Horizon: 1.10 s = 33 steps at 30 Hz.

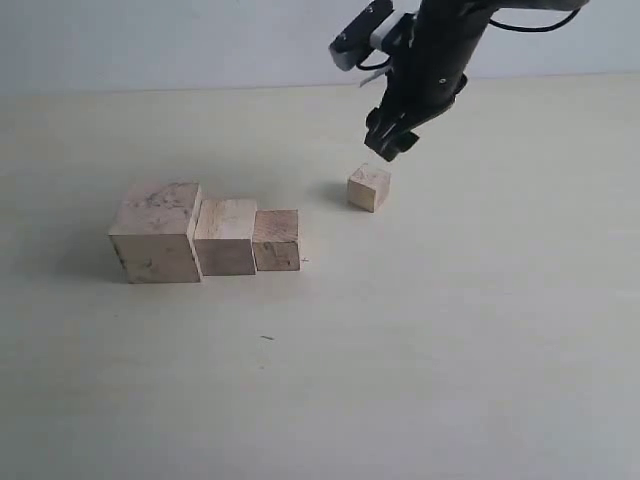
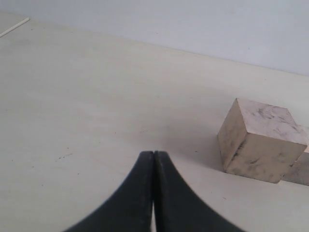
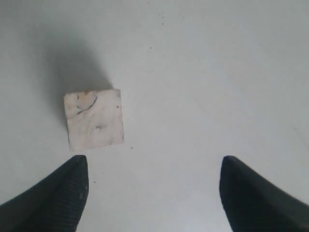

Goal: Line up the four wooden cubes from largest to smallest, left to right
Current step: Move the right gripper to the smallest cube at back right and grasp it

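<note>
Three pale wooden cubes stand touching in a row on the table: the largest cube (image 1: 156, 232) with dark smudges at the left, a middle cube (image 1: 225, 236) beside it, and a smaller cube (image 1: 276, 240) at the right end. The smallest cube (image 1: 369, 187) sits apart, farther back and to the right. My right gripper (image 1: 390, 145) hovers just above and behind it, open and empty; in the right wrist view the smallest cube (image 3: 93, 119) lies near one fingertip (image 3: 72, 171). My left gripper (image 2: 154, 153) is shut, empty, well above the table, with the largest cube (image 2: 260, 140) off to one side.
The pale tabletop (image 1: 450, 330) stretches wide around the cubes, with a plain wall (image 1: 150, 40) behind its far edge. The right arm (image 1: 440, 50) reaches down from the upper right. A thin pale stick (image 2: 14, 27) lies at the table's far corner in the left wrist view.
</note>
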{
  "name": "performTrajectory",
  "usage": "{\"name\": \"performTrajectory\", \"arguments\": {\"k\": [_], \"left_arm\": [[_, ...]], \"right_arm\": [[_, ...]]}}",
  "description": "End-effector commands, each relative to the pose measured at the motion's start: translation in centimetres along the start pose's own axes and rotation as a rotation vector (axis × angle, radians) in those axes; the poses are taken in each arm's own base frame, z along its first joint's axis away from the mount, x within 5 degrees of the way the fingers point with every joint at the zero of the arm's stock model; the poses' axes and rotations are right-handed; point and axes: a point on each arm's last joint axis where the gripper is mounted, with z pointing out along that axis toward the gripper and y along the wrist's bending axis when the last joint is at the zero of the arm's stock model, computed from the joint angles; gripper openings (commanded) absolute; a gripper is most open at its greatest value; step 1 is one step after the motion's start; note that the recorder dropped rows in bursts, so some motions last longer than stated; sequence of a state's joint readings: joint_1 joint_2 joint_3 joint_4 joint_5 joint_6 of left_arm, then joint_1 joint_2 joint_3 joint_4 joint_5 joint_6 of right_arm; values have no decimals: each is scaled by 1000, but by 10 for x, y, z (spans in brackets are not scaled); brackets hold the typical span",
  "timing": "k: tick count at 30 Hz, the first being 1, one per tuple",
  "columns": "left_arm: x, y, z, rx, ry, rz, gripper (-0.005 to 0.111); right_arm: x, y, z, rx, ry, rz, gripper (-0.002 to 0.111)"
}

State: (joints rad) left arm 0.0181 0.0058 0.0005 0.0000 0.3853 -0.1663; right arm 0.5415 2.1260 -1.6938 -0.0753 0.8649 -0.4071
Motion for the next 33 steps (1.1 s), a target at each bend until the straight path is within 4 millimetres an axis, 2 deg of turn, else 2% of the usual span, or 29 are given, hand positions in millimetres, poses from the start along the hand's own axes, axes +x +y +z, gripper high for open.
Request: {"name": "performTrajectory", "arguments": {"k": [1, 10, 17, 29, 31, 33], "left_arm": [[-1, -1, 0, 11, -18, 0, 0], [-1, -1, 0, 11, -18, 0, 0], [-1, -1, 0, 11, -18, 0, 0], [-1, -1, 0, 11, -18, 0, 0], [-1, -1, 0, 11, -18, 0, 0], [-1, -1, 0, 11, -18, 0, 0]], "right_arm": [[-4, 0, -1, -112, -88, 159, 71], [1, 7, 30, -168, -28, 180, 71], [3, 9, 39, -176, -19, 62, 68], [11, 15, 68, -202, 34, 60, 65], [11, 15, 68, -202, 37, 58, 60], [11, 15, 68, -203, 39, 58, 48]]}}
